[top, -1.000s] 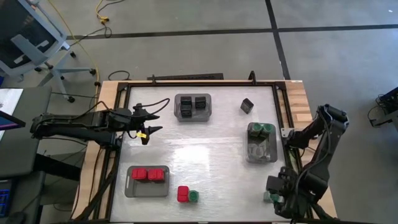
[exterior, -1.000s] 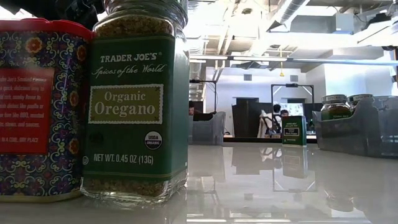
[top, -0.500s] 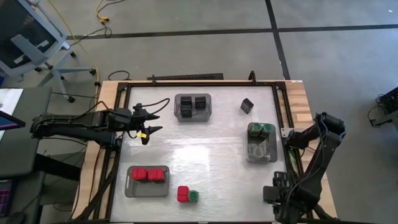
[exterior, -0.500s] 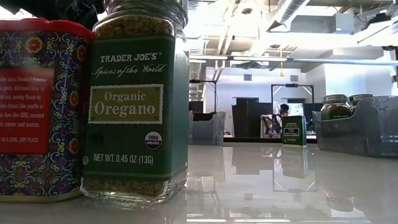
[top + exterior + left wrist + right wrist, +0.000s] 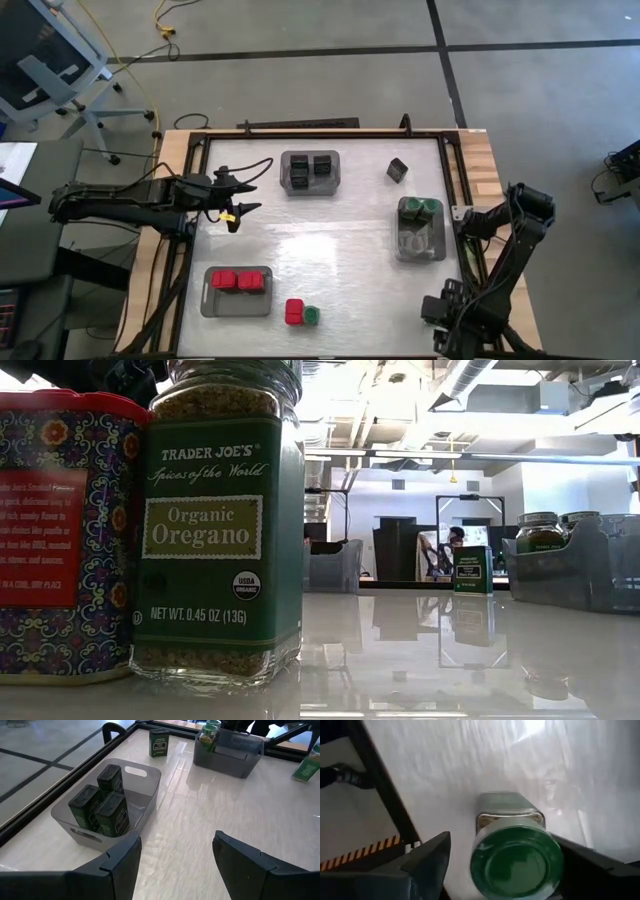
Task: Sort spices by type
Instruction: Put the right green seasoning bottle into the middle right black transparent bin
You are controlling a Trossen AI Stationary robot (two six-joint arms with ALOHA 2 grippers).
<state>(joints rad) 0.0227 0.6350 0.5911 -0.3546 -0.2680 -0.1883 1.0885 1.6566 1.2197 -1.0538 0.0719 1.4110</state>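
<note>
The right gripper [image 5: 505, 865] hangs at the table's near right corner, fingers spread on either side of a glass jar [image 5: 516, 855] with a round green lid, not touching it. In the high view the arm hides that jar. The left gripper [image 5: 175, 855] waits part open and empty near the tray [image 5: 145, 782] of black tins [image 5: 112, 815]

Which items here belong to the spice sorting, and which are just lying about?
Job:
- red spices
- black spices
- green-lidded jars
- grey trays
- right hand, around a green-lidded jar

Lying about:
- office chair
- yellow cable
</note>
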